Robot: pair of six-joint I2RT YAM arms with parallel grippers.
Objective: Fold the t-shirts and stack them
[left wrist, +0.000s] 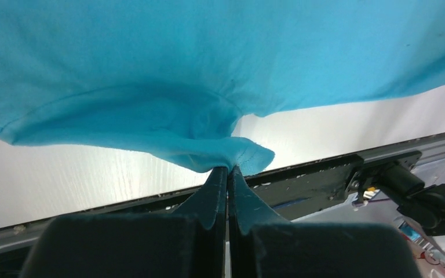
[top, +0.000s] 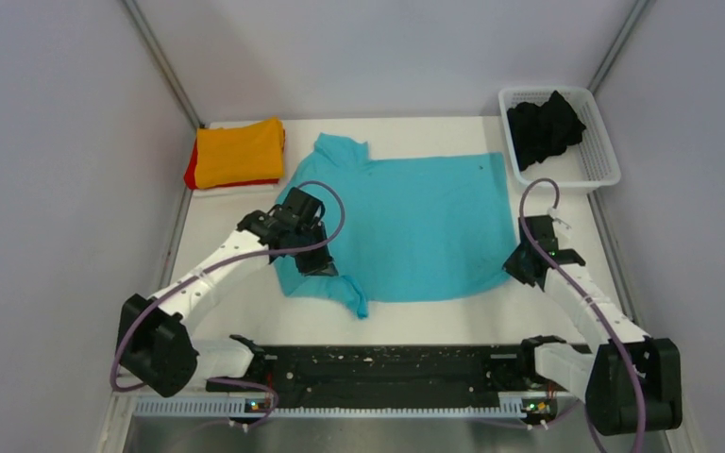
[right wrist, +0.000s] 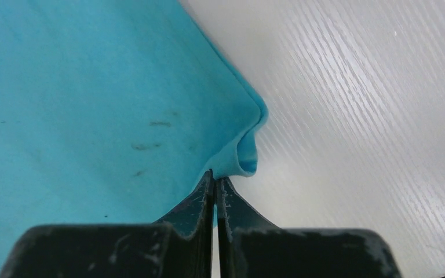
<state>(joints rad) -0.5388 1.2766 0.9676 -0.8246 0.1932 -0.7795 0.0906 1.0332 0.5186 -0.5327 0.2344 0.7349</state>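
The turquoise t-shirt (top: 415,226) lies spread on the white table, collar toward the far left. My left gripper (top: 313,253) is shut on its near left part, by the sleeve; in the left wrist view the cloth (left wrist: 168,87) is pinched at the gripper (left wrist: 228,169) and lifted. My right gripper (top: 519,266) is shut on the shirt's near right corner; in the right wrist view the hem (right wrist: 92,104) curls at the gripper (right wrist: 214,176). The orange shirt (top: 240,151) lies folded on the red shirt (top: 192,170) at the far left. The black shirt (top: 543,127) is bundled in the basket.
A white mesh basket (top: 597,151) stands at the far right corner. A black rail (top: 387,363) runs along the table's near edge between the arm bases. Grey walls close in the left, right and back.
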